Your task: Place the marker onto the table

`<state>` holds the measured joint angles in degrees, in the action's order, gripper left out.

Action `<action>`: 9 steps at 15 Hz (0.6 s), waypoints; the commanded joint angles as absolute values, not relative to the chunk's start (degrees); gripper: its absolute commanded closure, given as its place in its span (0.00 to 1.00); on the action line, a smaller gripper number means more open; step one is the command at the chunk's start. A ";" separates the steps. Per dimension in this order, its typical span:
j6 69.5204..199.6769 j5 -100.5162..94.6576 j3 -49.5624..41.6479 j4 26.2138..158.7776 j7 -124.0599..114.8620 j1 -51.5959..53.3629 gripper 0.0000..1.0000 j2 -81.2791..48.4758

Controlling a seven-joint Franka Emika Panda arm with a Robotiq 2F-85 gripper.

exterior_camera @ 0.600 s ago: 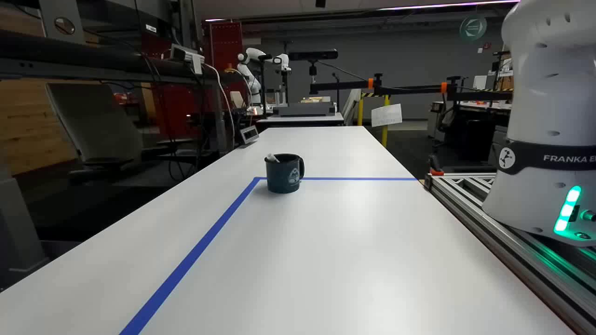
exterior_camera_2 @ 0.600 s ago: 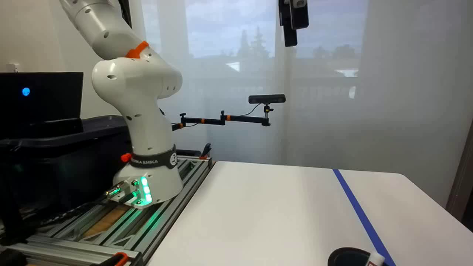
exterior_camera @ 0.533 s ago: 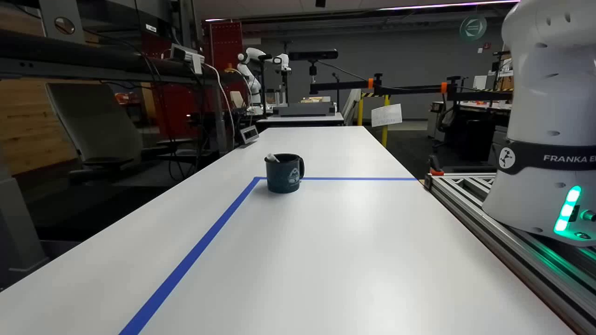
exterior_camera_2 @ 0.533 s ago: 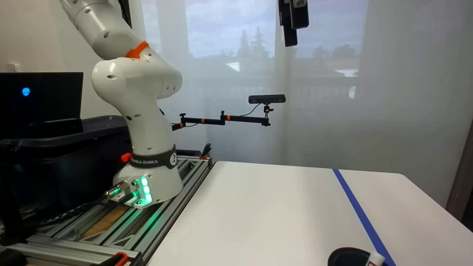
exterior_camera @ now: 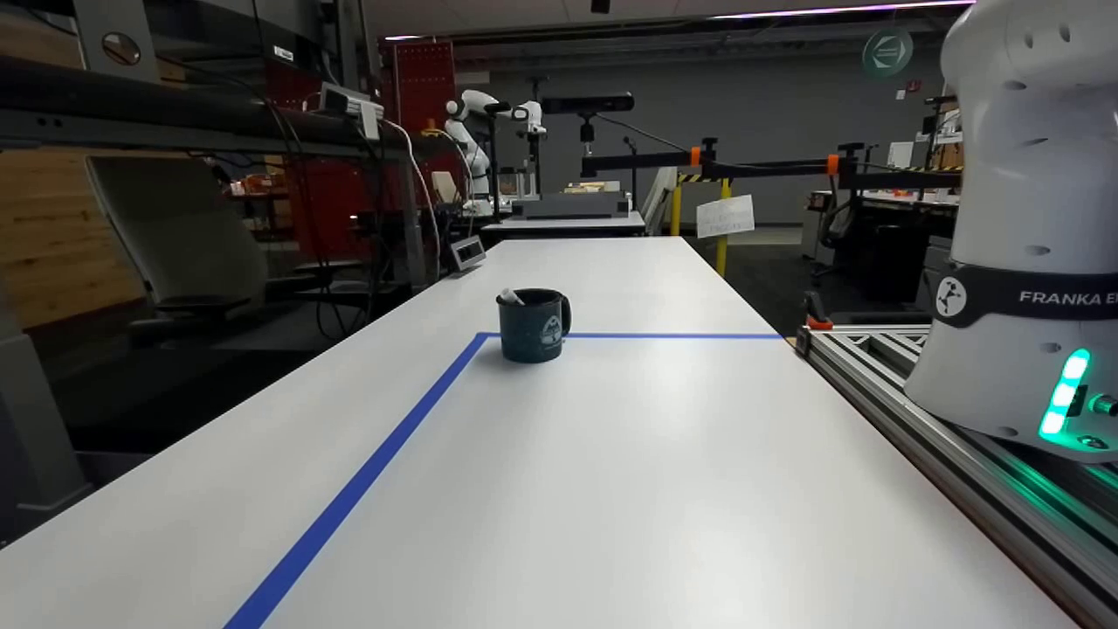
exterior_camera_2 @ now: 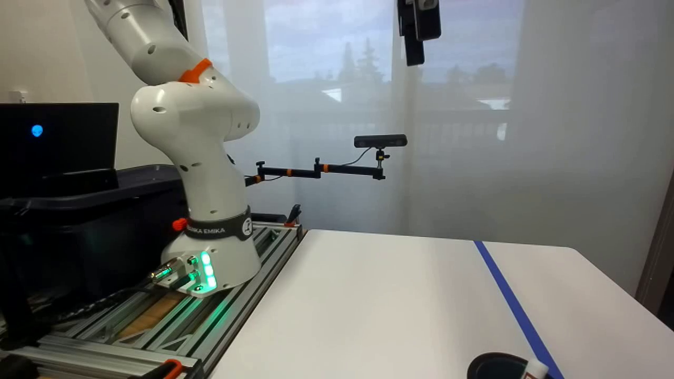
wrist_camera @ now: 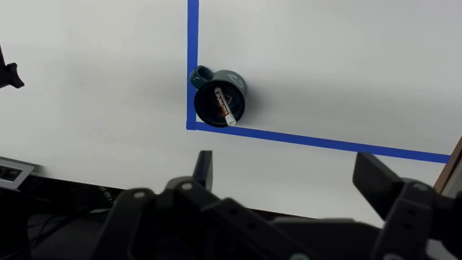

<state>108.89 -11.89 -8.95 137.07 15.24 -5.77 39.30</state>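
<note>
The white marker (wrist_camera: 224, 105) with a dark label leans inside a dark green mug (wrist_camera: 225, 76). The mug stands upright on the white table (wrist_camera: 325, 90), at the corner of the blue tape. In both exterior views the marker's white end (exterior_camera: 511, 297) (exterior_camera_2: 535, 368) sticks out at the rim of the mug (exterior_camera: 531, 336) (exterior_camera_2: 489, 363). My gripper (wrist_camera: 283, 155) is open and empty, its jaws wide apart. In an exterior view it hangs high above the table at the top edge (exterior_camera_2: 418, 45), partly cut off.
Blue tape (exterior_camera: 384, 454) marks lines on the table. A camera on a jointed arm (exterior_camera_2: 380, 141) stands by the table's edge. A small grey box (exterior_camera: 467, 253) sits at the table's edge. The robot base (exterior_camera_2: 216, 263) stands on a metal frame beside the table.
</note>
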 commanded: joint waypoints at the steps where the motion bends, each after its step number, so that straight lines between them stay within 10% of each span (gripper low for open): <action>1: 115.37 -10.20 -12.73 138.92 20.16 -3.66 0.00 38.10; 9: 135.70 1.62 -28.85 143.04 51.54 4.96 0.00 28.26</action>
<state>132.28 -4.25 -23.49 143.09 40.31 0.78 31.36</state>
